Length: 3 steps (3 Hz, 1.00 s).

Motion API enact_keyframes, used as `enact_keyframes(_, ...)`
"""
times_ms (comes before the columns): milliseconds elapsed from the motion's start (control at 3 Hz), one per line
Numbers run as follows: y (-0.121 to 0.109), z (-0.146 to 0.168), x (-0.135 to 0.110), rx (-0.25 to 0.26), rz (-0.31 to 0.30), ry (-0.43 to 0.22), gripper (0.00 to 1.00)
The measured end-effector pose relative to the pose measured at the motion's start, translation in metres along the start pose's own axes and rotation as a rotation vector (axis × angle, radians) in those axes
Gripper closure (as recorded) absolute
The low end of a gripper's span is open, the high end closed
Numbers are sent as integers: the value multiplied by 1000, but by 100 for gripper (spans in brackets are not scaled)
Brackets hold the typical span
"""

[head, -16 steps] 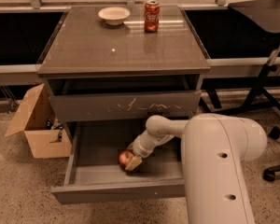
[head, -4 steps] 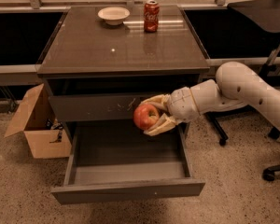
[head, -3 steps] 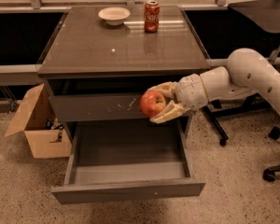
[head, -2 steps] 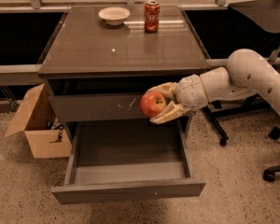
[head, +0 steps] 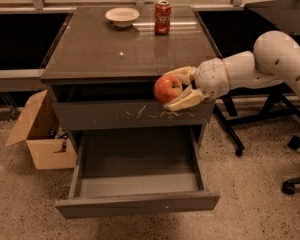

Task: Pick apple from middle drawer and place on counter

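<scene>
Since the frame a moment ago, the gripper [head: 171,90] has carried the apple [head: 167,88] upward, from in front of the scratched drawer front [head: 132,115] to the level of the counter's front edge. At the far left a cardboard box [head: 36,134] stands on the floor beside the cabinet. The middle drawer [head: 140,204] is pulled out below the scratched front. The counter [head: 120,51] bears a white bowl [head: 122,16] and, just to its right, a red cola can [head: 162,17], both at the back edge. The apple hangs in the air just off the counter's front right edge, apart from the drawer. The gripper's two fingers [head: 186,100] are spread about the apple's width, one clamping it from above and one from below. The white arm [head: 260,66] reaches in from the right.
</scene>
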<state>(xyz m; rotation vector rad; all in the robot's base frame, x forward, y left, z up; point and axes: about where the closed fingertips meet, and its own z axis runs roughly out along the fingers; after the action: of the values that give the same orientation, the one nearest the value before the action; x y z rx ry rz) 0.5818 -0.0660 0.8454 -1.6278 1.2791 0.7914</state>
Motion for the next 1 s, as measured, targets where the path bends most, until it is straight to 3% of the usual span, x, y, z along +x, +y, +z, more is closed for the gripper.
enact_keyframes(667,-70,-33,-20,107,103,7,100)
enact_keyframes(1000,-127,9,-26,91,82,-13,100)
